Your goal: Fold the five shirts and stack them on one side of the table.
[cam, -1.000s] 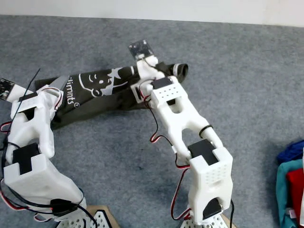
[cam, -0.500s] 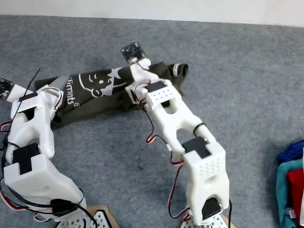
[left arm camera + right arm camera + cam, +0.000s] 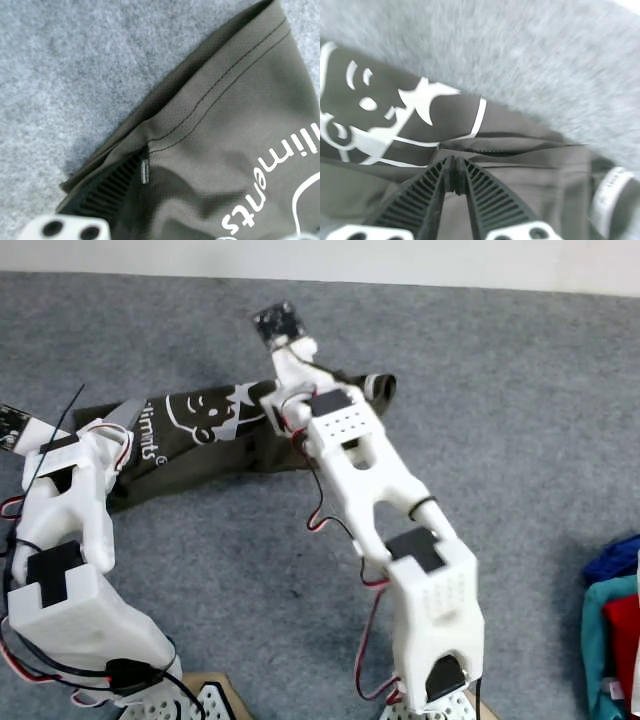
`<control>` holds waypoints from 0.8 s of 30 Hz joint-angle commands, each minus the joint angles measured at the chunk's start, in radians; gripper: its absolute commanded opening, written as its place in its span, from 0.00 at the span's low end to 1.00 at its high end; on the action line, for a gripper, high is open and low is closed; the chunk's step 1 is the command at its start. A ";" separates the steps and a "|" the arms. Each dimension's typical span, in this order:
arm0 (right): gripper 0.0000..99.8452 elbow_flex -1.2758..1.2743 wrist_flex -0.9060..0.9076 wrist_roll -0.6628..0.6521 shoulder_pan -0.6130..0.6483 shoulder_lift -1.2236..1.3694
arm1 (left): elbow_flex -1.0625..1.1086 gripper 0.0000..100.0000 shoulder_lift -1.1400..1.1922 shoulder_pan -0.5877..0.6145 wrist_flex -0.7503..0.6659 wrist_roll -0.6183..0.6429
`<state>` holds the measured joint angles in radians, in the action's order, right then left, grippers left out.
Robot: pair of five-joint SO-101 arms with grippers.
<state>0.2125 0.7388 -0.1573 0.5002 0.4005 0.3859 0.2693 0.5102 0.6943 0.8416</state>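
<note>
1. One dark printed shirt (image 3: 215, 435) lies rumpled on the grey desk (image 3: 500, 490).
2. Right jaws are pressed together just over its white print; of the left jaws, at the hem, we cannot tell.
3. We judge it light, limp and not slippery, so pinch it at the stitched hem corners.

White arms (image 3: 370, 480), black servos (image 3: 425, 550), red cables (image 3: 375, 630), ribbed black fingers (image 3: 490, 200).

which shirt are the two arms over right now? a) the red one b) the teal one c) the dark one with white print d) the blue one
c: the dark shirt with white print lies beneath them in the high view, and both wrist views look straight onto its fabric.
</note>
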 commanded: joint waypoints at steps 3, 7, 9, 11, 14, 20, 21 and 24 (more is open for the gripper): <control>0.01 -0.248 0.090 -0.005 0.019 -0.378 | -0.018 0.55 0.001 -0.019 -0.017 0.002; 0.01 -0.579 -0.074 -0.011 0.030 -0.590 | -0.065 0.55 -0.005 -0.015 0.009 0.003; 0.01 -0.751 -0.203 -0.014 0.016 -0.667 | -0.111 0.55 -0.031 -0.004 0.071 0.003; 0.01 -0.891 -0.291 -0.055 0.012 -0.716 | -0.151 0.55 -0.071 0.004 0.137 0.006; 0.01 -0.977 -0.332 -0.091 0.008 -0.760 | -0.188 0.55 -0.142 0.007 0.215 0.005; 0.01 -0.981 -0.332 -0.094 0.007 -0.765 | -0.180 0.55 -0.288 0.010 0.405 0.003; 0.01 -0.981 -0.332 -0.094 0.007 -0.765 | -0.173 0.55 -0.305 0.016 0.450 0.003; 0.04 -0.983 -0.332 -0.094 0.007 -0.765 | -0.142 0.55 -0.352 0.033 0.572 0.003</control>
<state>-0.7741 0.4242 -0.2386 0.5186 -0.3207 0.2401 -0.0038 0.5178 1.1546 0.8416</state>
